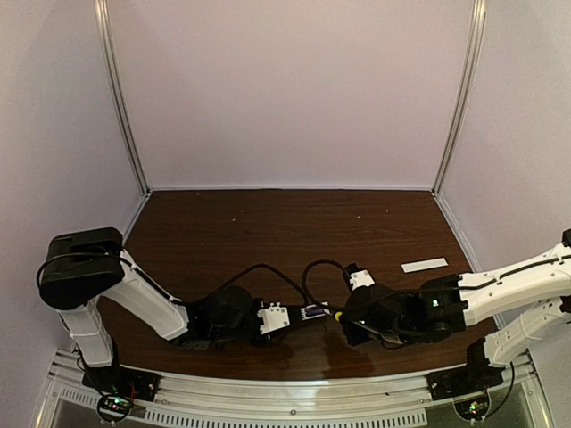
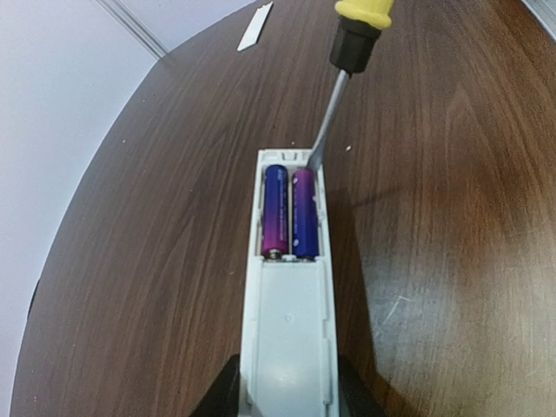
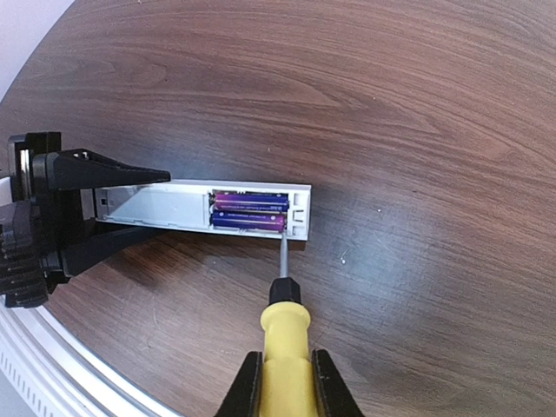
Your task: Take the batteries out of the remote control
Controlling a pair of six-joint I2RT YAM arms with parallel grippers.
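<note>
Right gripper (image 3: 287, 382) pinches screwdriver (image 3: 285, 317), tip at batteries (image 2: 304, 213) | left gripper (image 2: 287, 395) clamps remote control (image 2: 287, 339), table (image 1: 268, 223) 6 o'clock | cover strip (image 1: 424, 265) off, 3 o'clock | both batteries seated, none unloaded

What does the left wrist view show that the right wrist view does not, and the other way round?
Only the left wrist view: the white cover strip, lying far off on the table. Only the right wrist view: the right gripper shut on the yellow handle of the screwdriver, and the left gripper seen from outside, clamping the remote control. Both: the remote control's open compartment with the two batteries inside, and the screwdriver tip by one battery's end.
</note>
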